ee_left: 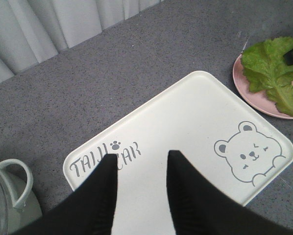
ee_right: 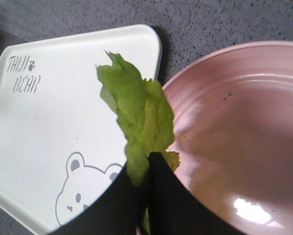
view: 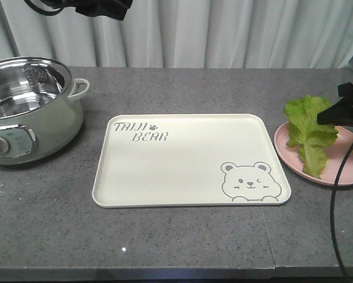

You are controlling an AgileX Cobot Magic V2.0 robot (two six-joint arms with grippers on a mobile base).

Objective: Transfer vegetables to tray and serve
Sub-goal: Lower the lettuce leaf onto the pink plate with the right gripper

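A green lettuce leaf (view: 309, 132) hangs from my right gripper (view: 325, 117), which is shut on its upper end just above the pink plate (view: 342, 168). In the right wrist view the leaf (ee_right: 139, 117) sits pinched between the fingers of the gripper (ee_right: 147, 161), over the plate's left rim (ee_right: 185, 83) and the tray's right edge. The cream tray (view: 188, 159) with "TAIJI BEAR" lettering lies empty in the middle of the table. My left gripper (ee_left: 141, 156) is open and empty, high above the tray (ee_left: 195, 112). The leaf also shows in the left wrist view (ee_left: 271, 68).
A pale green electric pot (view: 29, 106) with a steel bowl and side handle stands at the left, near the tray. The grey table ends at a white curtain behind. A black cable (view: 336, 194) hangs down at the right, in front of the plate.
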